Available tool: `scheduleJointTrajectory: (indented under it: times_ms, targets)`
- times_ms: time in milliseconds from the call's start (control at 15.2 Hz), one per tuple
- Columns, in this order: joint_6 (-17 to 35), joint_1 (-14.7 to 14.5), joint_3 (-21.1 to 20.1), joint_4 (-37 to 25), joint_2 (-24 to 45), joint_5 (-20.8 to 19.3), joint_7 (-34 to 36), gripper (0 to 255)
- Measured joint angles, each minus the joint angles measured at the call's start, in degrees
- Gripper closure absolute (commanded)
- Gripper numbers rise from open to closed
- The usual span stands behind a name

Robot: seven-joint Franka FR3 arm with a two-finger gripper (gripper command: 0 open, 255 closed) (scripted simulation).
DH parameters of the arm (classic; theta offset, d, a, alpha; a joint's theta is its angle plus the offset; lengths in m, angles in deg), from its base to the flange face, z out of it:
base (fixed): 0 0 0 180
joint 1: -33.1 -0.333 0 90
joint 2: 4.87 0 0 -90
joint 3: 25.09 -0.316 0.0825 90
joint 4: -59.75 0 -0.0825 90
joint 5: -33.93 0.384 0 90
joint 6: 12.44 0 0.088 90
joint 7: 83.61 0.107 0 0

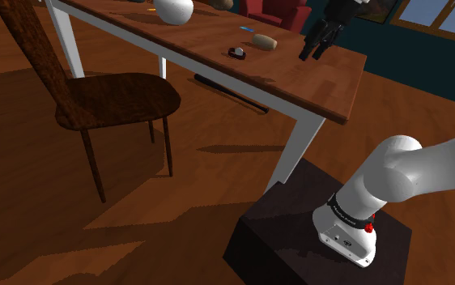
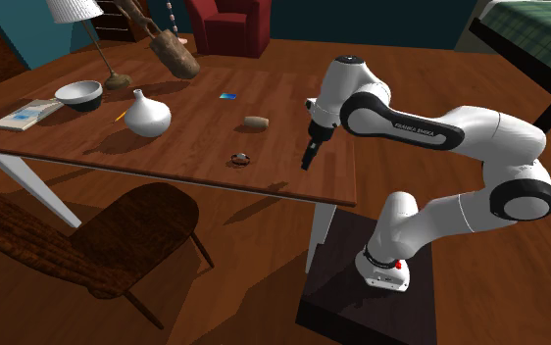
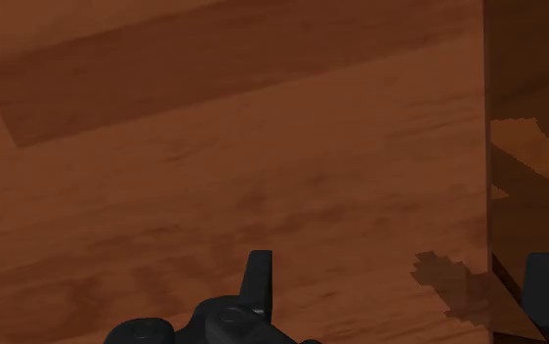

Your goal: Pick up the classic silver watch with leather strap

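Observation:
The watch (image 1: 238,53) is a small dark band with a silver face, lying on the brown wooden table (image 1: 299,85). In the second exterior view the watch (image 2: 239,158) lies near the table's front edge. My black gripper (image 1: 313,53) hangs over the table's end, to the shoulder view's right of the watch and apart from it. In the second exterior view the gripper (image 2: 308,163) points down, a little above the tabletop. The wrist view has the gripper (image 3: 404,276) open, fingers (image 3: 259,279) wide apart over bare wood and the table's edge, nothing between them.
A brown oblong object (image 1: 264,40) lies just beyond the watch. Farther along stand a white vase (image 2: 147,115), a bowl (image 2: 79,94), a blue card (image 2: 228,96) and a book (image 2: 26,115). A dark wooden chair (image 1: 116,101) stands at the table's long side.

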Motion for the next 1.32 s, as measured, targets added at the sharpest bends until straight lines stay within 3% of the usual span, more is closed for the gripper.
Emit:
scheduleJointTrajectory:
  times_ms: [198,594,1122,1320]
  targets:
    - [-0.2,-0.2,0.0,-2.8,3.5,0.2,0.1,0]
    - [-2.0,-1.1,0.8,-16.7,20.4,0.9,-0.4,0]
    - [-9.1,-1.5,1.6,-41.2,44.4,2.9,-0.7,0]
    - [-14.4,-1.1,1.8,-53.8,53.9,3.9,-0.8,0]
